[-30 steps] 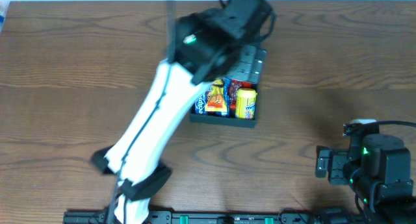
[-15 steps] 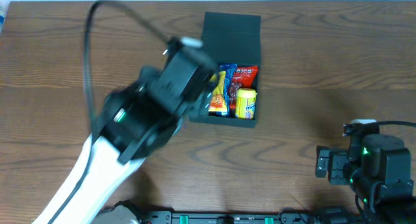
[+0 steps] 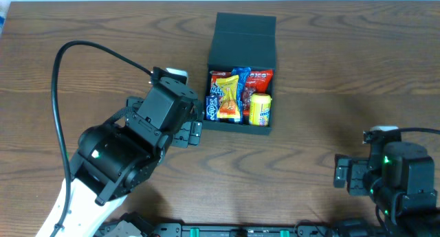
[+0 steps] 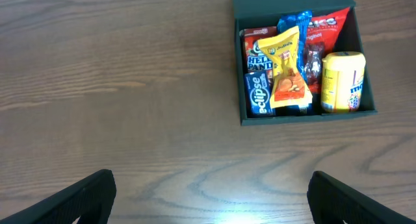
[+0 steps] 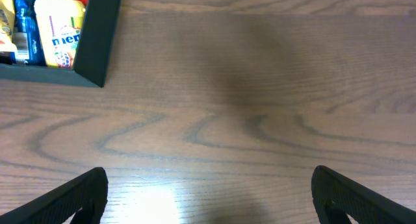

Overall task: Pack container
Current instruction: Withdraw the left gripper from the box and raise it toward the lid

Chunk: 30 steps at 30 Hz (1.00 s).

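Nearest the robot, the right gripper sits at the right of the wood-grain table, jaws spread wide and empty. The left gripper sits just left of the container's front corner, jaws likewise fully apart, holding nothing. Beyond, mid-table, the dark container stands open. It holds an eclipse gum pack, a yellow snack packet and a yellow Mentos tub, with a red packet behind. Its flap lid lies back on the far side.
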Motion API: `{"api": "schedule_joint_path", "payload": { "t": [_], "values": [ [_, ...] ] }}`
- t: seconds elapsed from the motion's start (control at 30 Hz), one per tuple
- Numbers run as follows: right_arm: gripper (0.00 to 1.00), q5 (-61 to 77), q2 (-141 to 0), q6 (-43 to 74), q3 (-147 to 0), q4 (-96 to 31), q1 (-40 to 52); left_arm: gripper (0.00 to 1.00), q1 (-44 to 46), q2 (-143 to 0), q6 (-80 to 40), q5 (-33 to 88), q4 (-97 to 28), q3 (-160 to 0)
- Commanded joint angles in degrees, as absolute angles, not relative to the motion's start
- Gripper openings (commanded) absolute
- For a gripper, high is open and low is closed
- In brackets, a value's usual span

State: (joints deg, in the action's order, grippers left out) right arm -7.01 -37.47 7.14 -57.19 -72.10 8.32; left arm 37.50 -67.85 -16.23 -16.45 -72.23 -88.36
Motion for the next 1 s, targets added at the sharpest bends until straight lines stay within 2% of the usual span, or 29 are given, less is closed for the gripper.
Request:
{"api": "schedule_joint_path", "payload": {
  "t": [0.0, 0.17, 0.3, 0.43, 0.63, 0.97],
  "values": [
    [0.99, -6.85, -37.39, 6.57, -57.25, -72.03, 7.75, 0.96, 37.08, -67.81, -15.38, -15.70, -72.93, -88.07],
    [0.99, -6.85, -37.39, 6.57, -57.25, -72.01, 7.75, 0.95, 36.97, -67.83, -15.18, -15.05, -72.93, -88.07],
    [0.99, -6.37, -37.39, 6.98, -57.25, -72.01, 7.75, 0.95, 33.69, -68.84, -14.90, -10.11, -72.34, -88.25],
    [0.99, 1.13, -37.39, 15.09, -57.28, -69.95, 7.75, 0.95, 26.41, -71.50, -9.34, 2.63, -68.69, -88.64],
    [0.99, 4.29, -37.39, 16.03, -57.25, -69.06, 7.75, 0.95, 15.38, -79.77, -5.56, 20.62, -67.16, -93.84],
    [0.99, 4.34, -39.90, 15.86, -57.34, -64.42, 7.90, 0.95, 8.62, -94.39, -3.57, 26.70, -67.05, -106.21]
  ]
}}
